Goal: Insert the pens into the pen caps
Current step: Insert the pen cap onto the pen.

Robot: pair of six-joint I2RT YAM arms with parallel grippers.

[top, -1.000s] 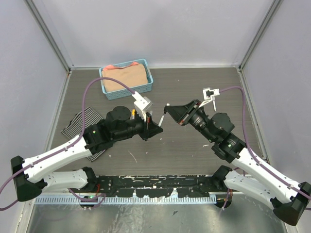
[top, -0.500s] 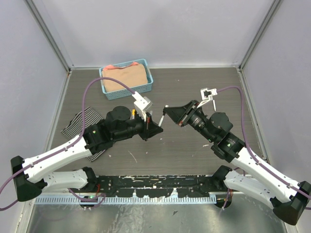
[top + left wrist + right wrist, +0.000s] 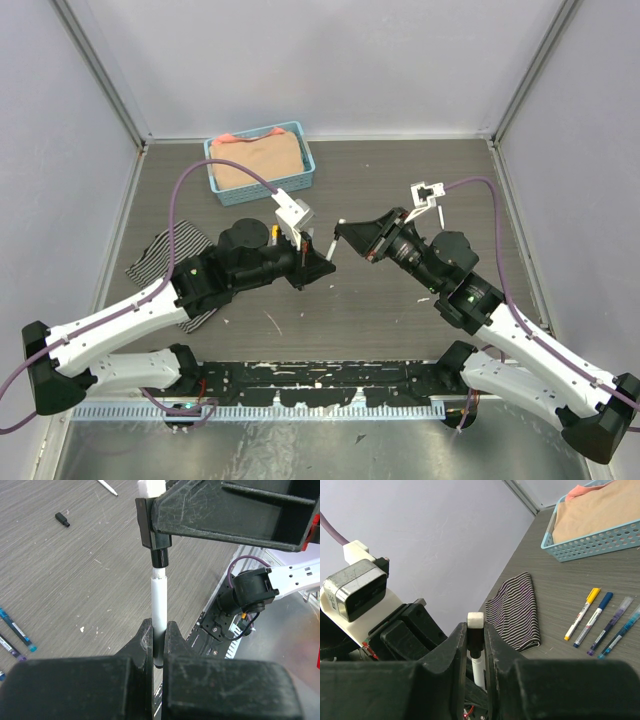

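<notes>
Scuffed matt-black plastic left gripper [image 3: 159,632], wood-grain table [image 3: 75,575]

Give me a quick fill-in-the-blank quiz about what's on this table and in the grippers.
The left gripper is shut on a white ____.
The right gripper is shut on the black ____.
Beside the striped cloth lie ____ capped pens.
The tan cloth sits in the blue ____.
Missing words: pen, cap, four, basket.

Grey table [image 3: 400,170] w/ basket [image 3: 600,540], striped cloth [image 3: 165,255], 4 pens [image 3: 592,620].
</notes>
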